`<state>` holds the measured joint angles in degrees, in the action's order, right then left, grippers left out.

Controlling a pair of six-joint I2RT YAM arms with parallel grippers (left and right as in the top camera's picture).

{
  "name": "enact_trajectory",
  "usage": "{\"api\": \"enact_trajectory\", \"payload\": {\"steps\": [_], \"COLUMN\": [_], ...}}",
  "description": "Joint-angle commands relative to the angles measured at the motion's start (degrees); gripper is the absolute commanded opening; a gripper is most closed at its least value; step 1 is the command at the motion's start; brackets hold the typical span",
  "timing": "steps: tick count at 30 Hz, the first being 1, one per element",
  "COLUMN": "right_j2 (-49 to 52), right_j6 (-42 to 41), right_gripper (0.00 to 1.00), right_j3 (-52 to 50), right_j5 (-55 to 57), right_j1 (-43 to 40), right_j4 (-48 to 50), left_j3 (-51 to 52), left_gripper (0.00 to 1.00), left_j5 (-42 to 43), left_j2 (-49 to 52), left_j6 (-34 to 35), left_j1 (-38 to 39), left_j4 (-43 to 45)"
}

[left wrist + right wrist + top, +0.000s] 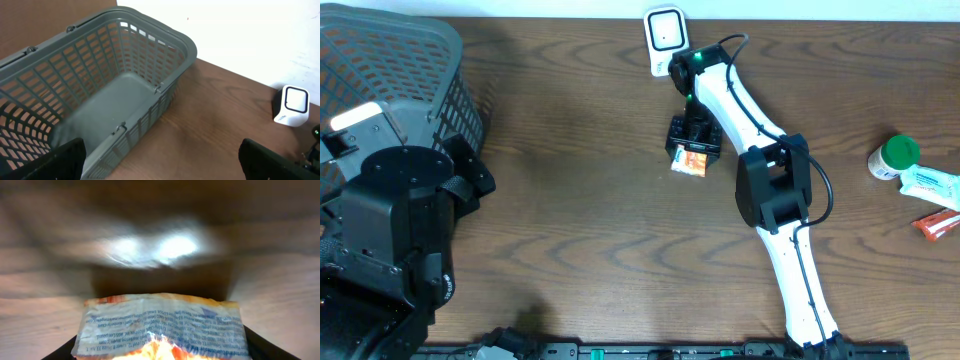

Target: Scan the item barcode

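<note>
At the far left of the wooden surface (pixel 570 210) a grey slatted basket (pixel 430 50) is seen, with nothing visible inside it in the left wrist view. Just below it the left arm (pixel 390 210) is parked. The left claw (pixel 167 162) is spread wide above the surface beside the basket, with nothing between its dark fingers (pixel 65 160).

At the middle of the back edge a small white scanner (pixel 665 32) is stood upright. Just in front of it the right claw (pixel 693 135) is lowered over an orange and white packet (pixel 690 163), which is held between its fingers just off the surface. In the right wrist view the packet is framed by the two fingers at its sides. It is already clamped.

At the far right a green-capped bottle (pixel 895 157), a white and blue tube (pixel 932 185) and an orange item (pixel 937 226) are laid close together.
</note>
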<state>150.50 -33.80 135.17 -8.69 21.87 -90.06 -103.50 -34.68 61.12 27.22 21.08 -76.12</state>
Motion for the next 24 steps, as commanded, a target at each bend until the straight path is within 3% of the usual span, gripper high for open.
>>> {"api": "enact_trajectory", "payload": {"steps": [1,4,5,10,24], "right_j2": [1.49,1.49,1.49,1.49,1.49], "right_j6": [5.53,11.34,14.01,16.96,16.70], "right_gripper": [0.64,0.61,0.51,0.56,0.53], "right_j3": [-0.07,-0.09,-0.17,-0.20,-0.20], "right_j5": [-1.40,-6.60,-8.48,-17.75,-32.33], "right_j1": [-0.26,-0.61,-0.68,-0.66,-0.44], "right_j4": [-3.23,-7.48,-7.50,-7.50,-7.50], "left_j3": [0.33,0.33,0.33,0.33,0.33], "left_gripper": [0.98,0.98,0.98,0.98,0.98], "left_j5": [-0.90,-0.90,-0.90,-0.90,-0.90], "left_j2": [-0.04,-0.04,-0.04,-0.04,-0.04], "left_j6": [0.52,0.55,0.55,0.55,0.55], "left_j1": [-0.24,-0.24,-0.22,-0.24,-0.24], "left_j4": [-0.17,-0.15,-0.15,-0.15,-0.15]}}
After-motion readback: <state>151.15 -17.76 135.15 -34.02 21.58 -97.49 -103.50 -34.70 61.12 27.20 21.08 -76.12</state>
